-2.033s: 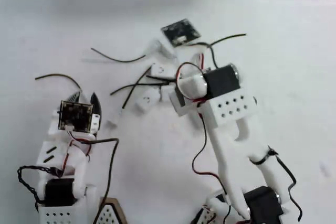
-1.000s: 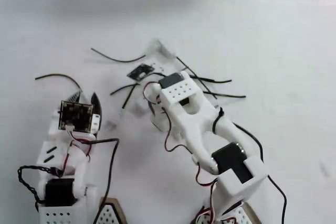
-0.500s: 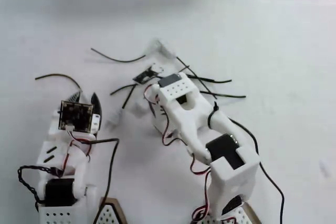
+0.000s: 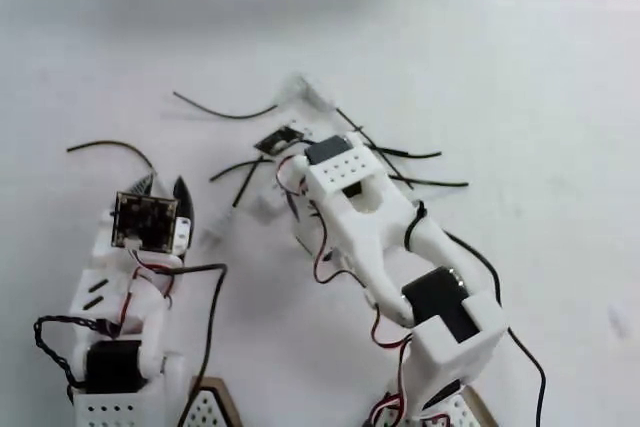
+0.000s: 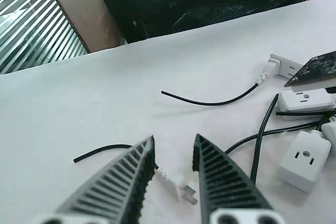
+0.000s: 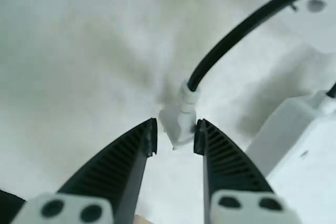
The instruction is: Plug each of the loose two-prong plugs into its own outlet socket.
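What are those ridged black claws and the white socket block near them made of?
The left tool has fingers that look like matt black plastic, perhaps 3D-printed: they have moulded ridges and no metallic shine. The socket block seems to be hard, smooth white plastic, with crisp edges and neat cut slots. The look alone cannot confirm either.

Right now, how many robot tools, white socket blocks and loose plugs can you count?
Tools: 2, the left tool and the right tool.
White socket blocks: 3, the far block, the middle block and the near block; a white piece at the edge is too cut off to count.
Loose plugs: 2, the left plug and the right plug.
Total: 7.
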{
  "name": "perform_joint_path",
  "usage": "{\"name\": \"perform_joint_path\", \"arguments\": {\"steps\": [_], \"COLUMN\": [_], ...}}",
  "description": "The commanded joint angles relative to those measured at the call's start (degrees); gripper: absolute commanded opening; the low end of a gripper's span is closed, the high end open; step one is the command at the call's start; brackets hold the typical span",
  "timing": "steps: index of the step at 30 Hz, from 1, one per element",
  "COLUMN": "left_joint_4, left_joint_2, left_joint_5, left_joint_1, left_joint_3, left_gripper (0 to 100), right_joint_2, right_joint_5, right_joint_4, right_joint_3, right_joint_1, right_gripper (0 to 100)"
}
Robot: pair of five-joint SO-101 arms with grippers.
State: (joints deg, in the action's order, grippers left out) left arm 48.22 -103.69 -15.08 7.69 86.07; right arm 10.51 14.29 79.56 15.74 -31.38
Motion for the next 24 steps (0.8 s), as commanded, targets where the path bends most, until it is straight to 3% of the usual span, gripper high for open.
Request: {"name": "perform_joint_path", "arguments": {"steps": [1, 5, 24], "left_joint_4": [-0.35, -0.35, -0.35], "left_joint_2": [-0.31, -0.31, -0.31], "left_joint_5": [0.44, 0.44, 0.44], "left_joint_1": [-0.66, -0.66, -0.66], "left_joint_3": [-0.18, -0.18, -0.18], "left_gripper": [14, 14, 14], "right_joint_2": [-2.95, -2.95, 5.05], "right_joint_5": [-0.62, -0.62, -0.62], "right_joint_4": [0.4, 0.4, -0.04], "right_joint_3": [-1.58, -1.58, -5.54], "right_joint_1": [0.48, 0.75, 0.57], "right_gripper": [9.5, 4.7, 4.5]}}
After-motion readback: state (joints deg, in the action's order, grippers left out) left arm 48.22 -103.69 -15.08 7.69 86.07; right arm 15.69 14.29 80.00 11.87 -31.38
